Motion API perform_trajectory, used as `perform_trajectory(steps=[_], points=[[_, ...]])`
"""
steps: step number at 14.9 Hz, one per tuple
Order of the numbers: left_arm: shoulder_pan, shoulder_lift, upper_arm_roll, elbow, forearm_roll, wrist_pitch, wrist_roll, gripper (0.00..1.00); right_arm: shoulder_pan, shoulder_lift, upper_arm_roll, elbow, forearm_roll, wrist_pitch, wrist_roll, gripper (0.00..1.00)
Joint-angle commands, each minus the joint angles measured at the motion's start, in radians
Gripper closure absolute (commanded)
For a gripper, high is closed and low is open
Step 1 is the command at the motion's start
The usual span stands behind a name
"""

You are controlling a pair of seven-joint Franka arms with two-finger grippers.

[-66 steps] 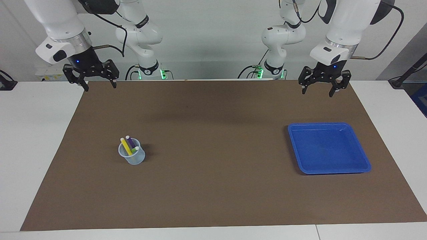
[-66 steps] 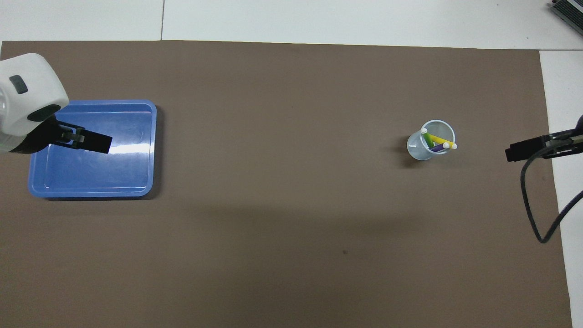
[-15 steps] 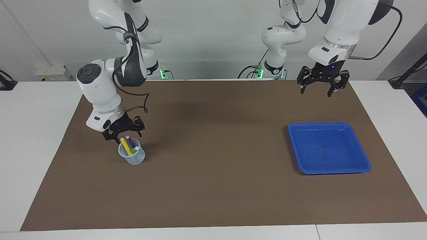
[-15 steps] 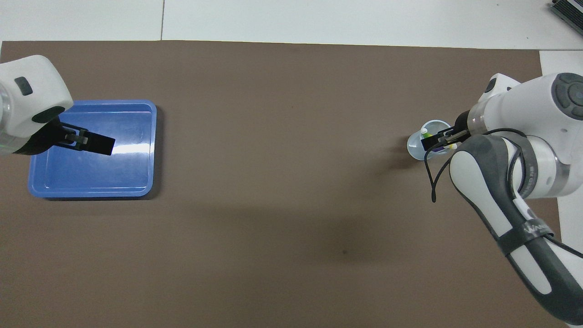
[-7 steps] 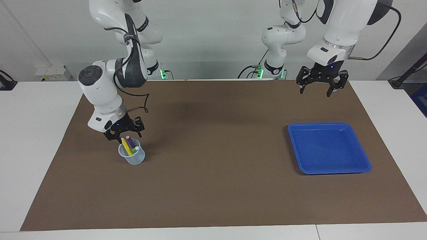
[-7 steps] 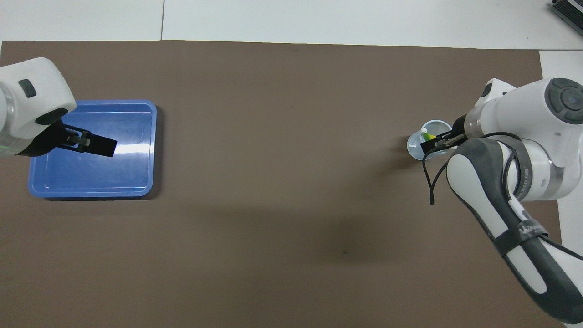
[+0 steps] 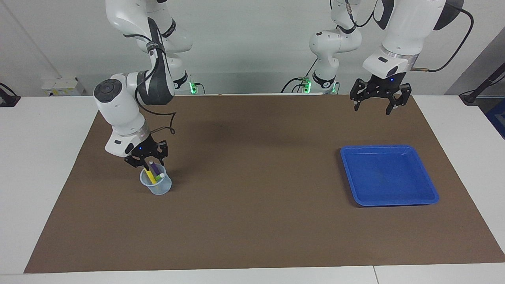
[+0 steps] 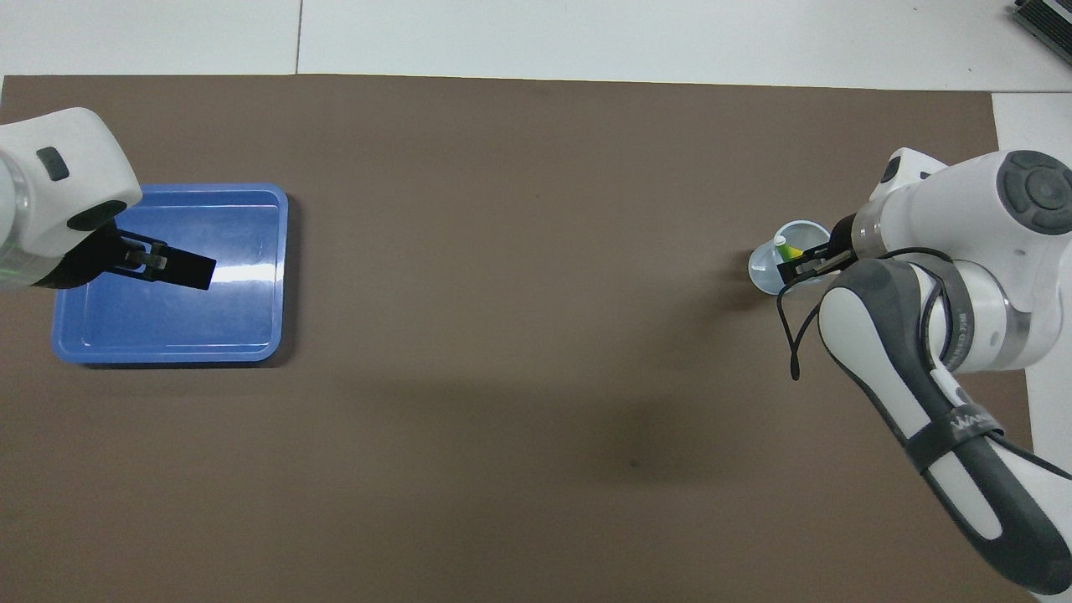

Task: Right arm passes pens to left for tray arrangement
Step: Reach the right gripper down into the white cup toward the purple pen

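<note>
Three pens (image 7: 154, 172) in cup (image 7: 157, 184); your right gripper (image 7: 146, 163) on them, grip unclear. Left gripper (image 7: 376, 105) open, waiting high above the tray (image 7: 430, 185).

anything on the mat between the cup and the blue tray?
Nothing: bare brown mat between the cup and the tray, in both views.

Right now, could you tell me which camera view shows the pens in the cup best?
The facing view: the yellow pen, purple pen and green pen all show in the cup, under the right tool. Overhead, that tool covers most of them; only some green and yellow show.
</note>
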Motion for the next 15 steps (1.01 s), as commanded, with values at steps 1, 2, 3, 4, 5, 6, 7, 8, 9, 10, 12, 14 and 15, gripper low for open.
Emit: perform_trajectory(steps=[1, 2, 3, 4, 5, 6, 7, 8, 9, 10, 12, 14, 15], points=[[-0.004, -0.034, 0.006, -0.034, -0.012, 0.006, -0.003, 0.00, -0.024, -0.022, 0.004, -0.024, 0.022, 0.006, -0.065, 0.64], [-0.004, -0.034, 0.006, -0.034, -0.012, 0.006, -0.003, 0.00, -0.028, -0.022, 0.004, -0.025, 0.022, 0.007, -0.068, 0.68], [-0.004, -0.034, 0.006, -0.034, -0.012, 0.006, -0.003, 0.00, -0.030, -0.022, 0.004, -0.025, 0.022, 0.009, -0.084, 0.68], [-0.004, -0.034, 0.006, -0.034, -0.012, 0.006, -0.003, 0.00, -0.033, -0.022, 0.004, -0.025, 0.022, 0.009, -0.091, 0.73], [-0.004, -0.034, 0.006, -0.034, -0.012, 0.006, -0.003, 0.00, -0.034, -0.022, 0.004, -0.027, 0.022, 0.009, -0.092, 0.79], [-0.004, -0.034, 0.006, -0.034, -0.012, 0.006, -0.003, 0.00, -0.033, -0.022, 0.004, -0.025, 0.022, 0.007, -0.090, 0.87], [-0.004, -0.034, 0.006, -0.036, -0.012, 0.006, -0.003, 0.00, -0.033, -0.022, 0.004, -0.025, 0.022, 0.006, -0.088, 0.94], [-0.004, -0.034, 0.006, -0.036, -0.012, 0.006, -0.003, 0.00, -0.033, -0.022, 0.004, -0.025, 0.022, 0.004, -0.084, 1.00], [-0.004, -0.034, 0.006, -0.036, -0.012, 0.006, -0.001, 0.00, -0.033, -0.022, 0.004, -0.025, 0.022, 0.004, -0.081, 1.00], [-0.004, -0.035, 0.007, -0.036, -0.012, 0.006, 0.000, 0.00, -0.033, -0.022, 0.004, -0.025, 0.022, 0.003, -0.081, 1.00], [-0.004, -0.035, 0.006, -0.036, -0.012, 0.006, 0.000, 0.00, -0.033, -0.022, 0.004, -0.024, 0.022, -0.004, -0.082, 1.00], [-0.004, -0.034, 0.006, -0.036, -0.012, 0.006, -0.001, 0.00, -0.031, -0.024, 0.004, -0.002, 0.022, -0.034, -0.087, 1.00], [-0.004, -0.035, 0.006, -0.036, -0.012, 0.006, -0.003, 0.00, -0.027, -0.024, 0.004, 0.021, 0.022, -0.066, -0.085, 1.00]])
